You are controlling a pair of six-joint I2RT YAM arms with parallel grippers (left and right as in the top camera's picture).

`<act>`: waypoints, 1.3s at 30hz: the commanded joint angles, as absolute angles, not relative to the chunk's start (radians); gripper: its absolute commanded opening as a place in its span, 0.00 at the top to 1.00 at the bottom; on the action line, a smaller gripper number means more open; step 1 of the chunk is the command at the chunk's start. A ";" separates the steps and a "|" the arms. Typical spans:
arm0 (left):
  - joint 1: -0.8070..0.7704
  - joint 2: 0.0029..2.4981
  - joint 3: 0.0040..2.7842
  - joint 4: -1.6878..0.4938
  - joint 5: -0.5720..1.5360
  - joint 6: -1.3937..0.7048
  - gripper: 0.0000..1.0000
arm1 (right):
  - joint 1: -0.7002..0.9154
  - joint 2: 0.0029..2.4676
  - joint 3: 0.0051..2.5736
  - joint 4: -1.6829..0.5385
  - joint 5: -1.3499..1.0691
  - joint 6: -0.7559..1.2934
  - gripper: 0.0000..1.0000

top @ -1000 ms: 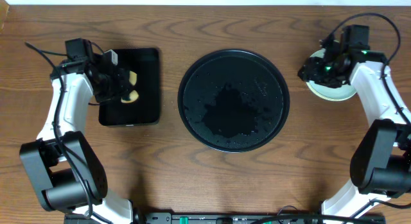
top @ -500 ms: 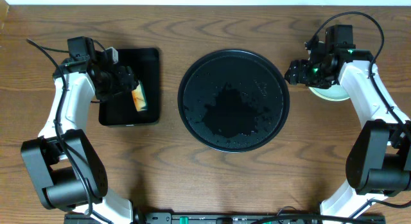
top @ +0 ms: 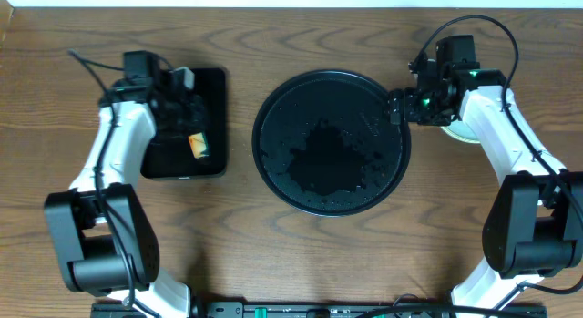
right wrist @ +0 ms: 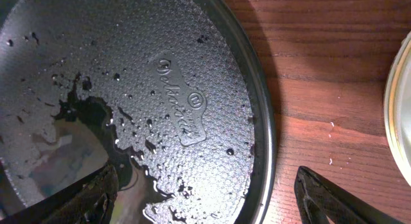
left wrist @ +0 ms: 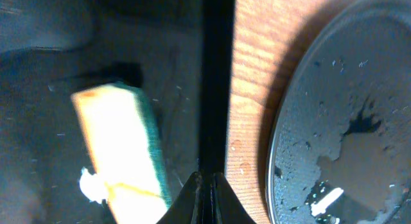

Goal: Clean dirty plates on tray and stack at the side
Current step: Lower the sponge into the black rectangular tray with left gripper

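Left gripper [left wrist: 207, 189]: pinched shut on nothing, above the small rectangular tray [top: 214, 86]. The sponge [left wrist: 122, 147] lies loose beside it, so we reckon scrubbing's finished.
Right gripper [right wrist: 209, 193]: spread wide, empty, over the round tray [top: 273, 163] rim.
Plates [right wrist: 403, 108]: stacked on the table [top: 273, 254] just right of that tray, half hidden by the right arm.
In the way: only puddles [right wrist: 77, 121].

The brown wood-grain tabletop [top: 291, 254] carries three things directly. Near its middle sits the large round black tray [top: 301, 104], its glossy floor wet with beads and a dark pool of water. Well to the left lies a smaller rectangular tray [top: 168, 163], also black, with a strip of bare wood between the two (a few tiny droplets [left wrist: 237, 147] show on that strip). Just right of the round one rest the pale plates [top: 463, 133], largely hidden.
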State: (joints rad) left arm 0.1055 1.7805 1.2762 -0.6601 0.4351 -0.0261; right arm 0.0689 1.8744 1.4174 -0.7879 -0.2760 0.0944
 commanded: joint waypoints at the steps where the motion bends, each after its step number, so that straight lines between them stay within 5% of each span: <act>1: 0.050 1.798 1.256 -0.660 0.322 -0.045 0.92 | 0.080 1.869 1.410 -0.786 -0.224 0.089 0.12; 6: -0.003 1.798 1.253 -0.657 0.215 -0.065 0.92 | 0.082 1.869 1.410 -0.805 -0.224 0.089 0.01; 39: -0.010 1.707 1.175 -0.613 -0.110 -0.167 0.87 | 0.081 1.869 1.410 -0.807 -0.210 0.088 0.01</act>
State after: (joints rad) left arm -0.0105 1.7573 1.1557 -0.6083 -0.0338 -0.1127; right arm 0.0753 1.8744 1.4170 -0.8101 -0.2188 0.0940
